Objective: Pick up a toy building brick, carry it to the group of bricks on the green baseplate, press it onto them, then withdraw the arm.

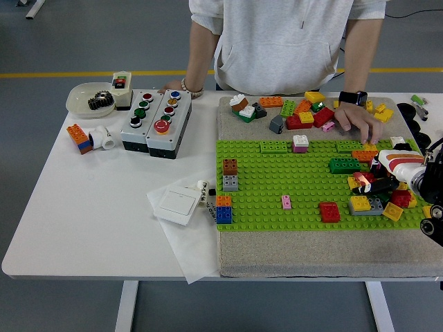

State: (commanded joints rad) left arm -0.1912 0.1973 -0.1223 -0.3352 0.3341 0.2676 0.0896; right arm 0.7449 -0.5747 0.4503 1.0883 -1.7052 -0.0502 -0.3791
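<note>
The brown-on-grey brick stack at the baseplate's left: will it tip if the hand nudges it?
Probably not easily: the brown-on-grey stack is two bricks tall and seems studded onto the green baseplate. It looks like rigid plastic; a hard sideways push might pop the top off.

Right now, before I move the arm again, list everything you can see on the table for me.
Baseplate: one, green, on a grey mat, table's right half.
Bricks on the baseplate: many, mixed colours; a cluster at its right end, a red one, an orange-on-blue stack.
Loose bricks: a pile, mixed colours, on the mat behind the baseplate.
Button boxes: two, grey, far left.
Bowl: one, pale, with a dark gear, far left corner.
Wall switch: one, white, on paper.
Person's hand: resting beside the loose bricks.
Right hand: at the cluster, fingers unclear.
</note>
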